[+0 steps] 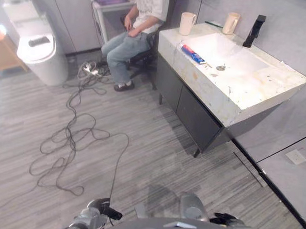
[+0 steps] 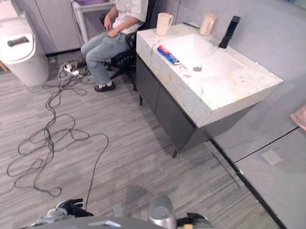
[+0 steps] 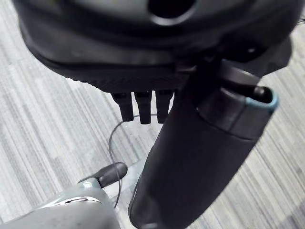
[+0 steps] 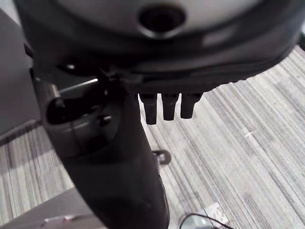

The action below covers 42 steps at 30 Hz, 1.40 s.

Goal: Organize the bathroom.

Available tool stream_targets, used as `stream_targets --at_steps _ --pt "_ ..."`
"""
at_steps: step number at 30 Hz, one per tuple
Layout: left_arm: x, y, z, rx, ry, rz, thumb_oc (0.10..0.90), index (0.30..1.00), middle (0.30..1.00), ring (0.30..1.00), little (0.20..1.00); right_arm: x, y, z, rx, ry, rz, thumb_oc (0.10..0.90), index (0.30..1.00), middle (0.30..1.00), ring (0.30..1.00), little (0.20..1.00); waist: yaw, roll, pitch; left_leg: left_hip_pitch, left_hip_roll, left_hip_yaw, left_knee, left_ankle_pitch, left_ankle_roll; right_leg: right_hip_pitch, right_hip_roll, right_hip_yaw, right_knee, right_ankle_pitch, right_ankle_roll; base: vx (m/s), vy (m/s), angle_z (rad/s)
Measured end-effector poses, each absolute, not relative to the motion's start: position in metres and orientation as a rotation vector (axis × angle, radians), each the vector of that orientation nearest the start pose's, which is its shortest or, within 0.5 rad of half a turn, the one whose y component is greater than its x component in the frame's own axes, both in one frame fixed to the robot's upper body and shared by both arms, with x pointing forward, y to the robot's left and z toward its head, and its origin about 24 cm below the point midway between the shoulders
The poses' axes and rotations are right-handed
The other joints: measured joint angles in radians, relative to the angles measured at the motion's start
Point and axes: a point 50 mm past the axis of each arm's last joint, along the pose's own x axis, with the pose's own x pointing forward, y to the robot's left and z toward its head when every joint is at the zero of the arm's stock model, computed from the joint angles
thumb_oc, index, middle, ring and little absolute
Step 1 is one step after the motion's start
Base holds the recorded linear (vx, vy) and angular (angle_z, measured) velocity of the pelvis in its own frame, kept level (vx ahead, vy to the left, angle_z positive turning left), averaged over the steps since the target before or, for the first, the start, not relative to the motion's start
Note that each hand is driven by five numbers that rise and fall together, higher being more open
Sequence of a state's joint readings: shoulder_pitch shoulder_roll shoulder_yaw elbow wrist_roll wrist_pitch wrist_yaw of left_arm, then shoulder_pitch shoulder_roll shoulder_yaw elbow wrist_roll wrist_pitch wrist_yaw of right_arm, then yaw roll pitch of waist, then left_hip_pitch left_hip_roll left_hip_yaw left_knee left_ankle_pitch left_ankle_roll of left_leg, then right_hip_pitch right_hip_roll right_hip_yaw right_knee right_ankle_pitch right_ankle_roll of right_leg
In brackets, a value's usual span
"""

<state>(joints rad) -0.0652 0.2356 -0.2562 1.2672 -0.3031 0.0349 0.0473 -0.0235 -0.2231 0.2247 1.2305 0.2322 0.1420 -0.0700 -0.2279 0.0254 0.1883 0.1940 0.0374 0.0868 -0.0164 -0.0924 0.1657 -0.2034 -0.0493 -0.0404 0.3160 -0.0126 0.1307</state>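
A pale stone vanity with dark cabinet doors stands at the right against the grey wall. A red and blue toothpaste tube lies on the left rim of its white basin. Two cream cups stand at the back, beside a black faucet. My left hand and right hand hang low at the near edge, far from the vanity. Each wrist view shows straight fingers over striped floor, holding nothing.
A person sits on a dark chair just left of the vanity. A white toilet stands at the far left. A long black cable loops across the grey floor. A pink cloth hangs at the right.
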Motion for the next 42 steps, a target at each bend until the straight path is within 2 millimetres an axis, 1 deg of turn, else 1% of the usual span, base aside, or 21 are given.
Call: stream_targets --at_steps 2,4,5,8,9,10,12,14,16,18,20,22,23,24,27,28,29,32,35,39,42 --pt "0.111 0.223 -0.160 0.134 1.224 0.139 0.800 0.900 0.900 0.900 0.900 0.071 -0.210 -0.171 -0.168 1.384 -0.113 0.800 0.900 0.900 0.900 0.900 -0.028 -0.042 -0.003 -0.016 -0.022 -0.061 0.013 -0.021 -0.010 -0.022 0.071 -0.008 -0.067 -0.010 -0.012 0.30 0.241 1.38" --pt "0.111 0.219 -0.161 0.122 1.221 0.122 0.800 0.900 0.900 0.900 0.900 0.058 -0.208 -0.173 -0.159 1.413 -0.115 0.800 0.900 0.900 0.900 0.900 -0.032 -0.096 -0.034 -0.009 -0.066 -0.083 0.013 -0.039 -0.043 -0.009 0.057 -0.024 -0.133 -0.038 0.022 0.31 0.184 0.95" --pt "0.111 0.207 -0.163 0.096 1.221 0.105 0.800 0.900 0.900 0.900 0.900 0.052 -0.217 -0.172 -0.183 1.427 -0.141 0.800 0.900 0.900 0.900 0.900 -0.039 -0.094 -0.037 -0.004 -0.087 -0.057 0.086 -0.084 -0.115 -0.002 0.037 -0.040 -0.121 0.012 -0.043 0.27 0.140 0.60" --pt "0.104 0.190 -0.167 0.065 1.245 0.062 0.800 0.900 0.900 0.900 0.900 0.063 -0.242 -0.165 -0.245 1.385 -0.179 0.800 0.900 0.900 0.900 0.900 -0.051 -0.031 -0.047 -0.003 -0.100 0.008 0.183 -0.148 -0.126 0.027 0.051 -0.087 -0.121 0.014 -0.072 0.27 0.119 0.17" --pt "0.107 0.191 -0.166 0.087 1.238 0.047 0.800 0.900 0.900 0.900 0.900 0.067 -0.245 -0.163 -0.250 1.367 -0.185 0.800 0.900 0.900 0.900 0.900 -0.068 -0.005 -0.056 0.011 -0.100 0.007 0.150 -0.141 -0.140 0.044 0.066 -0.112 -0.117 0.007 -0.146 0.31 0.197 0.57" --pt "0.115 0.192 -0.164 0.110 1.211 0.037 0.800 0.900 0.900 0.900 0.900 0.071 -0.249 -0.162 -0.259 1.356 -0.196 0.800 0.900 0.900 0.900 0.900 -0.074 0.013 -0.049 0.025 -0.086 0.014 0.130 -0.133 -0.131 0.048 0.082 -0.135 -0.083 -0.028 -0.163 0.31 0.204 0.73" --pt "0.132 0.197 -0.158 0.190 1.160 -0.005 0.800 0.900 0.900 0.900 0.900 0.071 -0.247 -0.162 -0.232 1.353 -0.218 0.800 0.900 0.900 0.900 0.900 -0.082 -0.009 -0.069 -0.006 -0.091 -0.071 0.189 -0.123 -0.161 0.047 0.062 -0.156 -0.045 -0.056 -0.168 0.22 0.114 0.57" --pt "0.143 0.196 -0.154 0.229 1.131 -0.029 0.800 0.900 0.900 0.900 0.900 0.086 -0.249 -0.159 -0.236 1.321 -0.219 0.800 0.900 0.900 0.900 0.900 -0.090 -0.019 -0.084 -0.043 -0.102 -0.078 0.232 -0.105 -0.215 0.052 0.045 -0.154 -0.077 -0.066 -0.163 0.33 0.083 0.25" --pt "0.154 0.195 -0.151 0.217 1.110 -0.014 0.800 0.900 0.900 0.900 0.900 0.103 -0.245 -0.156 -0.240 1.293 -0.202 0.800 0.900 0.900 0.900 0.900 -0.103 -0.040 -0.074 -0.180 -0.115 -0.048 0.495 -0.084 -0.279 0.084 0.035 -0.117 -0.130 -0.069 -0.198 0.19 0.034 0.20" --pt "0.160 0.194 -0.149 0.212 1.097 0.001 0.800 0.900 0.900 0.900 0.900 0.108 -0.240 -0.157 -0.233 1.297 -0.193 0.800 0.900 0.900 0.900 0.900 -0.084 -0.091 -0.050 -0.322 -0.104 0.007 0.782 0.039 -0.314 0.158 0.014 -0.077 -0.190 -0.046 -0.220 0.12 0.072 -0.10" --pt "0.164 0.189 -0.147 0.209 1.079 -0.003 0.800 0.900 0.900 0.900 0.900 0.106 -0.239 -0.158 -0.231 1.321 -0.198 0.800 0.900 0.900 0.900 0.900 -0.032 -0.126 -0.038 -0.503 -0.036 0.008 0.950 0.078 -0.276 0.201 0.014 -0.012 -0.238 -0.040 -0.232 0.26 0.188 -0.67" --pt "0.173 0.194 -0.142 0.237 1.026 0.025 0.800 0.900 0.900 0.900 0.900 0.112 -0.236 -0.157 -0.221 1.316 -0.197 0.800 0.900 0.900 0.900 0.900 -0.003 -0.144 -0.018 -0.577 0.013 0.006 0.806 0.089 -0.217 0.244 0.002 0.039 -0.263 -0.029 -0.211 0.37 0.310 -1.02" --pt "0.171 0.201 -0.142 0.242 1.027 0.042 0.800 0.900 0.900 0.900 0.900 0.113 -0.237 -0.156 -0.214 1.320 -0.213 0.800 0.900 0.900 0.900 0.900 0.004 -0.151 -0.014 -0.529 0.033 0.008 0.550 0.081 -0.171 0.284 -0.007 0.077 -0.285 -0.024 -0.185 0.29 0.237 -0.99" --pt "0.169 0.202 -0.142 0.245 1.034 0.046 0.800 0.900 0.900 0.900 0.900 0.112 -0.238 -0.157 -0.222 1.322 -0.211 0.800 0.900 0.900 0.900 0.900 0.001 -0.142 -0.017 -0.531 0.040 0.011 0.537 0.092 -0.179 0.301 -0.002 0.089 -0.291 -0.028 -0.181 0.49 0.397 -1.06" --pt "0.159 0.204 -0.147 0.222 1.075 0.067 0.800 0.900 0.900 0.900 0.900 0.091 -0.248 -0.159 -0.248 1.367 -0.239 0.800 0.900 0.900 0.900 0.900 -0.025 -0.087 -0.055 -0.414 -0.003 0.043 0.247 0.095 -0.178 0.356 0.003 0.144 -0.317 -0.072 -0.128 0.39 0.336 -0.63" --pt "0.153 0.206 -0.149 0.227 1.094 0.075 0.800 0.900 0.900 0.900 0.900 0.085 -0.250 -0.160 -0.249 1.378 -0.246 0.800 0.900 0.900 0.900 0.900 -0.025 -0.054 -0.067 -0.343 -0.015 0.039 0.137 0.158 -0.126 0.362 0.021 0.165 -0.284 -0.102 -0.096 0.30 0.309 -0.66" --pt "0.150 0.212 -0.149 0.247 1.103 0.090 0.800 0.900 0.900 0.900 0.900 0.078 -0.242 -0.163 -0.233 1.389 -0.240 0.800 0.900 0.900 0.900 0.900 -0.025 -0.082 -0.063 -0.305 -0.033 0.056 0.104 0.167 -0.109 0.354 0.001 0.167 -0.239 -0.115 -0.081 0.35 0.448 -0.50" --pt "0.144 0.219 -0.150 0.279 1.135 0.123 0.800 0.900 0.900 0.900 0.900 0.056 -0.227 -0.170 -0.173 1.442 -0.231 0.800 0.900 0.900 0.900 0.900 -0.028 -0.071 -0.056 -0.204 -0.051 0.068 -0.065 0.200 -0.070 0.252 -0.002 0.113 -0.096 -0.141 -0.066 0.26 0.316 -0.25" --pt "0.136 0.222 -0.153 0.292 1.178 0.137 0.800 0.900 0.900 0.900 0.900 0.053 -0.221 -0.172 -0.135 1.449 -0.239 0.800 0.900 0.900 0.900 0.900 -0.035 -0.059 -0.048 -0.189 -0.065 0.073 -0.069 0.180 -0.061 0.193 -0.002 0.095 -0.088 -0.145 -0.057 0.23 0.274 -0.04" --pt "0.105 0.225 -0.162 0.288 1.272 0.144 0.800 0.900 0.900 0.900 0.900 0.063 -0.220 -0.171 -0.085 1.388 -0.263 0.800 0.900 0.900 0.900 0.900 -0.020 0.001 -0.016 -0.108 -0.067 0.144 -0.070 0.110 -0.012 -0.003 -0.041 0.058 0.280 -0.098 -0.020 0.27 0.311 -0.43" --pt "0.084 0.223 -0.167 0.254 1.328 0.169 0.800 0.900 0.900 0.900 0.900 0.079 -0.228 -0.166 -0.088 1.334 -0.250 0.800 0.900 0.900 0.900 0.900 -0.020 0.040 -0.002 -0.064 -0.075 0.214 -0.074 0.058 -0.026 -0.117 -0.069 0.011 0.340 -0.085 0.001 0.33 0.200 -0.65"
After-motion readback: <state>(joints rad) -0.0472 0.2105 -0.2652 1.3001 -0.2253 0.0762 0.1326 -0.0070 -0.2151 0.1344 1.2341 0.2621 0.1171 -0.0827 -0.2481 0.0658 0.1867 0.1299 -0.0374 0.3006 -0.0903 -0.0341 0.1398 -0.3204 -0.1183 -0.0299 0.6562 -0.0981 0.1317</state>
